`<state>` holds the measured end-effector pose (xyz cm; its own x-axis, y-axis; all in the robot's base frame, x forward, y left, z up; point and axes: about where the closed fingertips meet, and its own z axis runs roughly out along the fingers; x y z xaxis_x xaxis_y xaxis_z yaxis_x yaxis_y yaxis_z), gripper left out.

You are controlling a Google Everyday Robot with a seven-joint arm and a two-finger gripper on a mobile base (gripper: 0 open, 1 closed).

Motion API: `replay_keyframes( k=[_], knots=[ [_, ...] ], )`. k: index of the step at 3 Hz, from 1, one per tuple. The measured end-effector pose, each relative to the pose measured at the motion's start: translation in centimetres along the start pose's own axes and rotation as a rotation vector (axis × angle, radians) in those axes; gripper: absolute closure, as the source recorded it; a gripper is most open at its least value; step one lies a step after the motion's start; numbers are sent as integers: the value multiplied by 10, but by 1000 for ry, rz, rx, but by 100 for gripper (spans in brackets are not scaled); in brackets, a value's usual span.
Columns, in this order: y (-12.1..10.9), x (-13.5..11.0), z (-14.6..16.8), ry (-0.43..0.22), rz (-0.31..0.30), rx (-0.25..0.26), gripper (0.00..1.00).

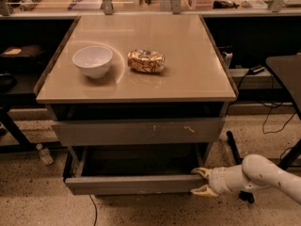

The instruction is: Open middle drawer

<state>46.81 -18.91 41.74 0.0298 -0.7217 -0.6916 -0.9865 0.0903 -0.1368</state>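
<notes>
The middle drawer [131, 184], a plain grey front with a shallow box behind it, stands pulled out below the wider scratched grey drawer front [136, 132], which is closed. My gripper [201, 181] comes in from the right on a white arm. It sits at the right end of the middle drawer's front panel. One fingertip is above the panel's edge and one below, closing on it. The drawer's interior looks dark and empty.
A white bowl [92, 60] and a crumpled snack bag [146, 61] lie on the cabinet's tan top [188, 79]. A small bottle [44, 154] stands on the floor at left. A dark table [287, 72] and cables are at right.
</notes>
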Motion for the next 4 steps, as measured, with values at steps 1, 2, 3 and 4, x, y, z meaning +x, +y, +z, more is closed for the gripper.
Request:
replay_keyframes(
  k=[1,2,3,4],
  knots=[
    [0,-4,-3,-1,-1,-1,82],
    [-1,-7,-7,-1,-1,-1,100],
    [9,-20,-15,-18,-32,-14,100],
    [9,-20,-15,-18,-32,-14,82]
  ],
)
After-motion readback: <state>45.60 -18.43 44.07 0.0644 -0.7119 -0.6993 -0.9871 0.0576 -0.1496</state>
